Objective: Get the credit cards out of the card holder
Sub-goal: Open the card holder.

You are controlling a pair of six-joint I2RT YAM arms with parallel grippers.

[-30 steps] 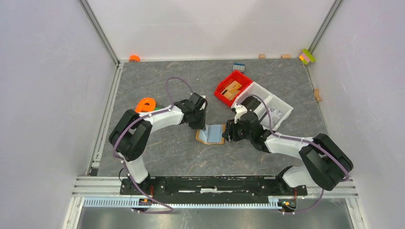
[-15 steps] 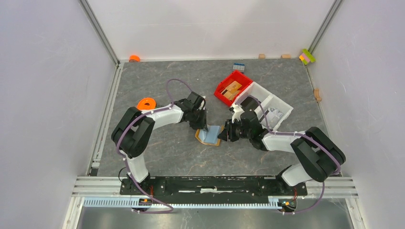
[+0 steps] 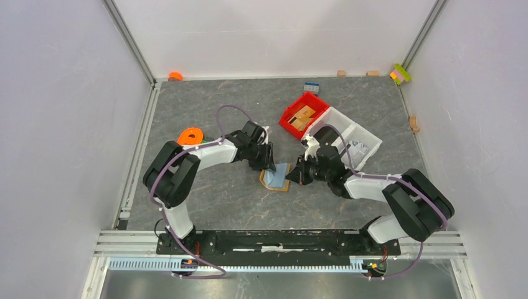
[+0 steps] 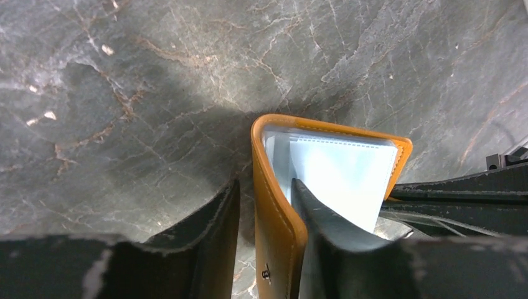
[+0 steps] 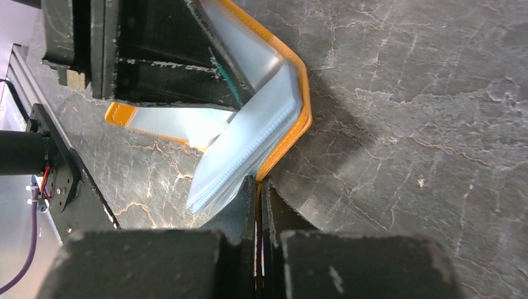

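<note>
The card holder (image 3: 277, 177) is an orange-tan wallet with pale blue-grey sleeves, standing half open in a V on the table between both arms. My left gripper (image 3: 269, 165) straddles its left flap (image 4: 277, 218): one finger lies against the lining, the other stands a little off the orange outside, so the jaws are open. My right gripper (image 3: 292, 177) is shut on the thin orange edge of the other flap (image 5: 283, 124); its fingertips (image 5: 258, 184) pinch the leather. The sleeves (image 4: 342, 171) look blank; the credit cards are hidden.
A red bin (image 3: 303, 115) holding tan blocks and a white bin (image 3: 355, 137) stand just behind the right arm. An orange ring-shaped object (image 3: 191, 135) lies by the left arm. Small blocks (image 3: 341, 73) and a coloured piece (image 3: 401, 73) line the back wall.
The right jaws have closed onto the holder's right edge. The left jaws have widened around the left flap. The holder has shifted slightly right.
</note>
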